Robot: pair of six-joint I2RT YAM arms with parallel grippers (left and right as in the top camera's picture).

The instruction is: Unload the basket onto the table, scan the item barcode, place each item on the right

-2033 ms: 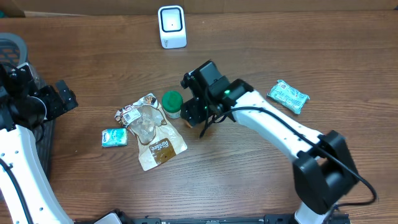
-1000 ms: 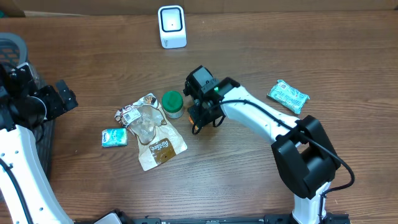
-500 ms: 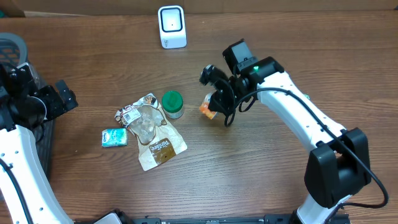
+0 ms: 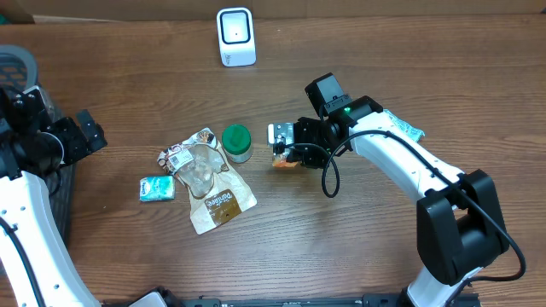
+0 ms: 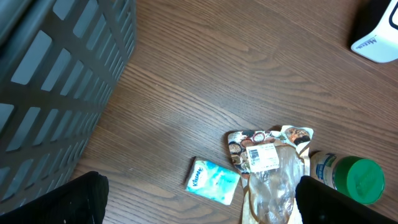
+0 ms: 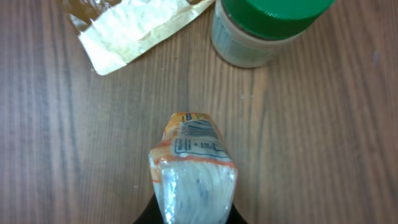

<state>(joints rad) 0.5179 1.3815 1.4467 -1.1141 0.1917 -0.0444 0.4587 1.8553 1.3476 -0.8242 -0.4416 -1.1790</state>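
The brown wood-grain table (image 4: 341, 256) filled the overhead view, bare along its near edge at 6 o'clock. Toward 8 o'clock lay a small teal tissue pack (image 4: 157, 188), with a clear snack bag (image 4: 205, 181) just beside it and a green-lidded jar (image 4: 236, 142) touching the bag's far corner. At the centre, the right gripper (image 4: 287, 150) was clamped tight on a small orange-and-white packet (image 4: 282, 159), held just above the wood and close beside the jar at its 3 o'clock; the right wrist view showed the packet's (image 6: 193, 158) printed label facing up. At 9 o'clock the left gripper (image 4: 85, 133) hung with its jaws spread wide and nothing between them, beside a dark slatted basket (image 5: 62, 81). A teal pouch (image 4: 406, 130) lay at 3 o'clock. The white scanner (image 4: 235, 36) stood at 12 o'clock, well apart from the packet. Beyond the table's far edge ran a tan cardboard band (image 4: 384, 7).
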